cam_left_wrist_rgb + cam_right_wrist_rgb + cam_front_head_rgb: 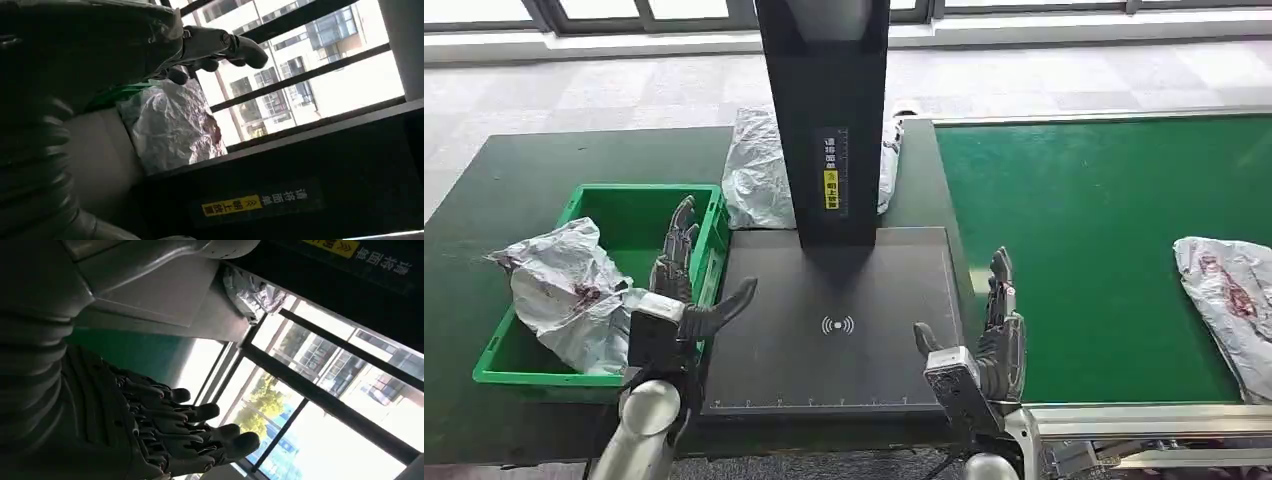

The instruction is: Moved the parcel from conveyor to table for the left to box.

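Left robot hand (686, 290) open, right robot hand (986, 345) upright (empty)

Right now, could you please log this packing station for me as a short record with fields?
left hand: open, above the green bin's inner edge
right hand: open, between scanner plate and conveyor
green bin: holds one crumpled parcel
scanner plate: bare, black post standing at its back
parcel behind post: on the table
conveyor: one parcel at its right edge

Silver arms, seemingly dark-fingered left hand (674, 300)
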Available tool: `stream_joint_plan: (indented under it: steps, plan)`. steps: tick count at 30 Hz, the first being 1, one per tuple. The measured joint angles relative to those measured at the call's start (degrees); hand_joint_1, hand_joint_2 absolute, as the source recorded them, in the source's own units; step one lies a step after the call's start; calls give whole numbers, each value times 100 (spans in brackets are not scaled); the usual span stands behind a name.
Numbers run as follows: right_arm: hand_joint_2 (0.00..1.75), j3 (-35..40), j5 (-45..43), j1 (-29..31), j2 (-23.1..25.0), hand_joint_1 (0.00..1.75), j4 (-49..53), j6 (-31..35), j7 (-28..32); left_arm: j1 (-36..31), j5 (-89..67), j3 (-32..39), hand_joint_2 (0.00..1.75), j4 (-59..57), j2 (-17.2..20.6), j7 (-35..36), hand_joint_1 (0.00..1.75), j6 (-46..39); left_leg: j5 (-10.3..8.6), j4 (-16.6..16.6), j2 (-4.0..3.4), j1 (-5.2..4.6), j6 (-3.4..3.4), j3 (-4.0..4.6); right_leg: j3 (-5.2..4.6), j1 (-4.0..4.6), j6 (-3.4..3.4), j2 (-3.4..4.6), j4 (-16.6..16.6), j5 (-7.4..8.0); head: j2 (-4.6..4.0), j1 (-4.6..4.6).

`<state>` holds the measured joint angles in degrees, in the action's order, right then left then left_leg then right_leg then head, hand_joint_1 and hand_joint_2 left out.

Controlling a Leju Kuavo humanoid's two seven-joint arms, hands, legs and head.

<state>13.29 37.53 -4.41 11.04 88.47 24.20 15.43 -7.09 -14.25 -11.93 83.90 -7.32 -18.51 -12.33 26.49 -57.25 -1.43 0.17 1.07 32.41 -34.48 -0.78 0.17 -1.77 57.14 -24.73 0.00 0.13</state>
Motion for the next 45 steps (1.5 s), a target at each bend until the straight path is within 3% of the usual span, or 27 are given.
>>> stream_joint_plan:
  steps: [11, 19, 45]
  plan:
    - [175, 46, -55, 563, 39, 0, -1062, 479, -81, -333, 149, -556, 175, -1484, -393, -116, 0, -468, 0, -1, -2, 0, -1, 1, 0, -3, 0, 2, 0, 1, -2, 0]
    - [175, 50, -5, 764, -35, 0, -1582, 944, -183, -487, 175, -774, 175, -1892, -448, -50, 0, -697, 2, -1, -2, 0, -1, 1, -3, 0, 1, 3, 0, 0, -2, 0]
    - [175, 9, 50, 1081, -122, 0, -2424, 879, -44, -628, 417, -774, 175, -2271, -487, -188, 0, -1008, 1, -1, 0, 0, -1, 5, -4, -1, 1, 2, 1, -1, -2, 0]
